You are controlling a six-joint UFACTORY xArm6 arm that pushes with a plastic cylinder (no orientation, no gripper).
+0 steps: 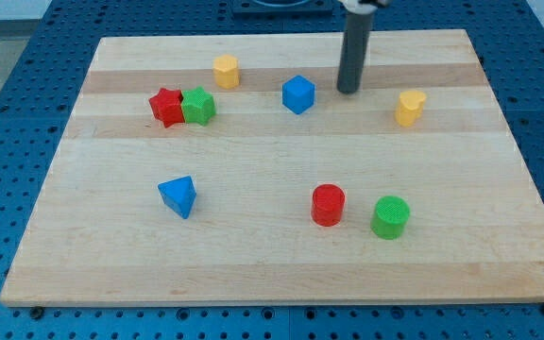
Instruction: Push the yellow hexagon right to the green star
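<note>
The yellow hexagon [226,71] stands near the view's top, left of centre. The green star [198,106] lies just below and left of it, touching a red star [166,107] on its left. My tip [348,91] rests on the board well to the right of the hexagon, just right of a blue cube [298,94]. The tip touches no block.
A yellow block [409,108] sits at the view's right. A blue triangular block [178,196] lies lower left. A red cylinder [328,205] and a green cylinder [390,217] stand lower right. The wooden board [272,274] lies on a blue perforated table.
</note>
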